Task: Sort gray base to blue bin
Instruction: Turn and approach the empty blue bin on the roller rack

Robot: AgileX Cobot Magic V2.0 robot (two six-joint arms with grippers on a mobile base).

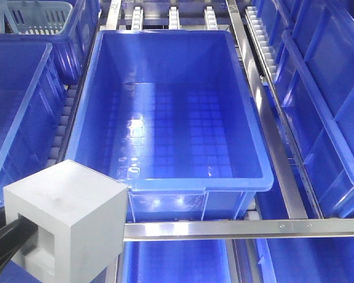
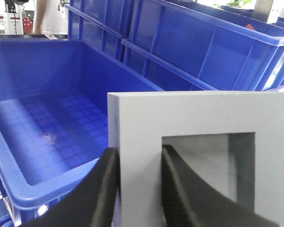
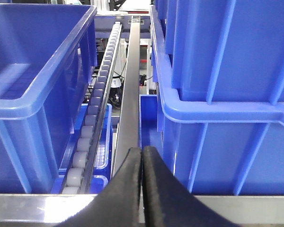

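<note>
1. Our left gripper (image 2: 138,156) is clamped on the gray base (image 2: 203,113), with one black finger (image 2: 102,189) outside its wall and the other inside the square recess (image 2: 206,165).
2. We hold the gray base just off the blue bin's (image 1: 194,184) near left corner, outside the rim.
3. Our right gripper (image 3: 141,152) has its jaws pressed together over a metal rail (image 3: 130,94) just right of the blue bin.
4. More blue crates (image 3: 217,56) stand right of that rail.
</note>
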